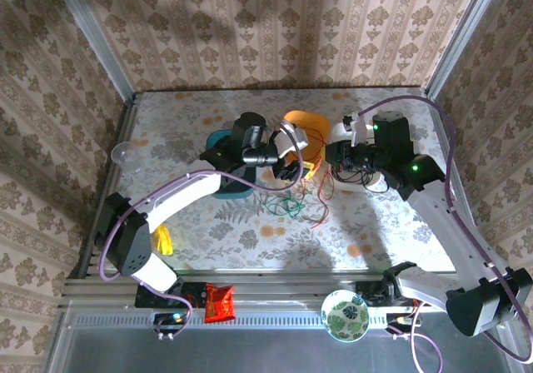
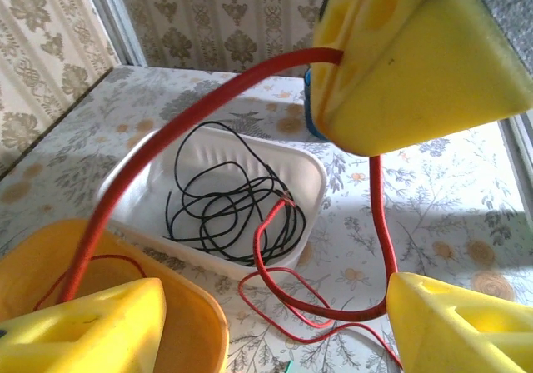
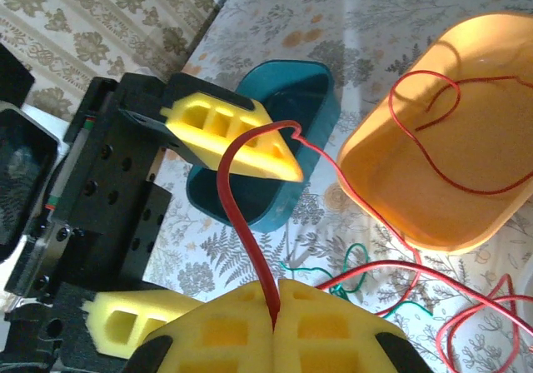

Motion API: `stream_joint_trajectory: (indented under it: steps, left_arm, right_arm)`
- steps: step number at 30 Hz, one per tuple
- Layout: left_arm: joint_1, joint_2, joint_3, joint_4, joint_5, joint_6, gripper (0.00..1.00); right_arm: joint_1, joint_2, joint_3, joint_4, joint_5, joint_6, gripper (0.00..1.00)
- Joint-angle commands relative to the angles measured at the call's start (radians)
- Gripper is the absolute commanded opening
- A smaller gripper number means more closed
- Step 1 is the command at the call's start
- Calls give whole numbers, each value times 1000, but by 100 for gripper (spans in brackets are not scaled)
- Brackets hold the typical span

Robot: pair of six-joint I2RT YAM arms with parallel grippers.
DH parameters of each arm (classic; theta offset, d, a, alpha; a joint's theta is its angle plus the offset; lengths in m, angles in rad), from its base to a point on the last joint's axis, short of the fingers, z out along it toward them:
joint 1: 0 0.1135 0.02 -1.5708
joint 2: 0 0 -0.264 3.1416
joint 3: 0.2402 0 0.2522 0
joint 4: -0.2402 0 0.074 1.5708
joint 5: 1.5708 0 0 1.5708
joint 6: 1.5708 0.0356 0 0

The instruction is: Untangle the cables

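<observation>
My right gripper (image 3: 275, 310) is shut on the thick red cable (image 3: 241, 215), which rises from its pads to a finger of my left gripper (image 3: 237, 131). In the left wrist view the left gripper (image 2: 275, 327) stands open, and the red cable (image 2: 208, 106) arcs across both its fingers (image 2: 454, 323) from the right gripper's shut pads (image 2: 416, 57). The black cable (image 2: 225, 211) lies coiled in a white tray (image 2: 312, 177). A green cable (image 3: 354, 261) sits on the table among thin red loops. From above, both grippers (image 1: 290, 166) meet mid-table.
An orange bowl (image 3: 416, 223) holding a thin red loop sits right of a teal bowl (image 3: 283, 98). At the near edge lie a red packet (image 1: 221, 300) and a patterned bowl (image 1: 345, 315). A clear cup (image 1: 122, 151) stands far left. Papered walls enclose the table.
</observation>
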Motion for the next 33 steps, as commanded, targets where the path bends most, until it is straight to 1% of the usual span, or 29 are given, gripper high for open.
stream_joint_trajectory:
  steps: [1, 4, 6, 10, 13, 14, 15, 18, 19, 21, 24, 26, 28, 30, 32, 33]
  left_arm:
    - [-17, 16, 39, -3, 56, 26, 70]
    - [-35, 19, 38, -4, 63, 19, 68]
    - [-43, 18, 37, -15, 65, 24, 68]
    - [-44, 1, 28, -47, 71, 24, 68]
    - [-44, 0, 24, -52, 71, 17, 66]
    - [-44, 2, 20, -43, 69, 11, 64]
    - [-44, 6, 15, -25, 55, 1, 59]
    - [-44, 16, -1, 42, 6, -35, 36]
    - [-46, 17, -9, 76, -12, -53, 33]
    - [-46, 20, -28, 138, -39, -84, 32]
    - [-47, 36, -33, 166, -60, -112, 25]
    - [-49, 39, -40, 181, -88, -130, 16]
    - [-52, 31, -60, 217, -131, -159, 0]
    - [-51, 20, -84, 255, -175, -190, 0]
    - [-52, 3, -107, 297, -209, -222, 0]
    - [-50, -5, -117, 314, -225, -241, 0]
  right_arm:
    - [6, 3, 20, -10, -58, 7, 0]
    - [11, 6, 10, 4, -47, 21, 1]
    - [13, 12, 8, 4, -18, 25, 1]
    - [13, 18, 9, 10, 20, 23, 1]
    - [15, 26, 16, 22, 16, 28, 1]
    - [17, 29, 17, 28, 10, 31, 2]
    - [21, 33, 17, 33, 7, 35, 1]
    - [47, 44, 14, 46, 1, 44, 2]
    - [58, 46, 10, 52, 1, 49, 2]
    - [77, 49, -4, 70, -1, 64, 2]
    - [97, 50, -21, 93, 0, 86, 2]
    - [100, 49, -27, 107, -1, 100, 2]
    - [101, 46, -35, 120, 3, 110, 2]
    - [101, 43, -42, 121, 25, 113, 3]
    - [101, 40, -48, 108, 93, 121, 15]
    - [99, 41, -53, 95, 137, 124, 16]
